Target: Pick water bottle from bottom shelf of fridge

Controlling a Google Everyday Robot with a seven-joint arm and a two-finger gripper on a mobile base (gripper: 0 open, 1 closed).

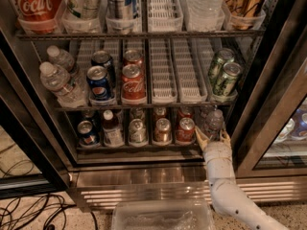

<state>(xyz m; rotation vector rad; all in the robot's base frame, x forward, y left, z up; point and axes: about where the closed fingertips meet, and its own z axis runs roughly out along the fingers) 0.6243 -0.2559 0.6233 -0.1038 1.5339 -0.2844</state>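
Observation:
The fridge [24,110] stands open in front of me. The water bottle [213,121], small, clear and ribbed, stands upright in the rightmost lane of the bottom shelf [139,148], at its front. My gripper [211,138] is at the shelf's front edge, right below the bottle's base. Its fingers [200,137] are spread to either side of the bottle's lower part. I cannot tell whether they touch it. The white arm [225,190] comes up from the lower right.
The bottom shelf also holds a Pepsi can [86,133], a white-capped dark bottle [112,128] and several cans, the nearest a red one [185,130]. Green cans [225,75] sit on the rack above. The glass door [280,109] is on the right, a clear bin [163,217] below and cables [29,210] on the floor.

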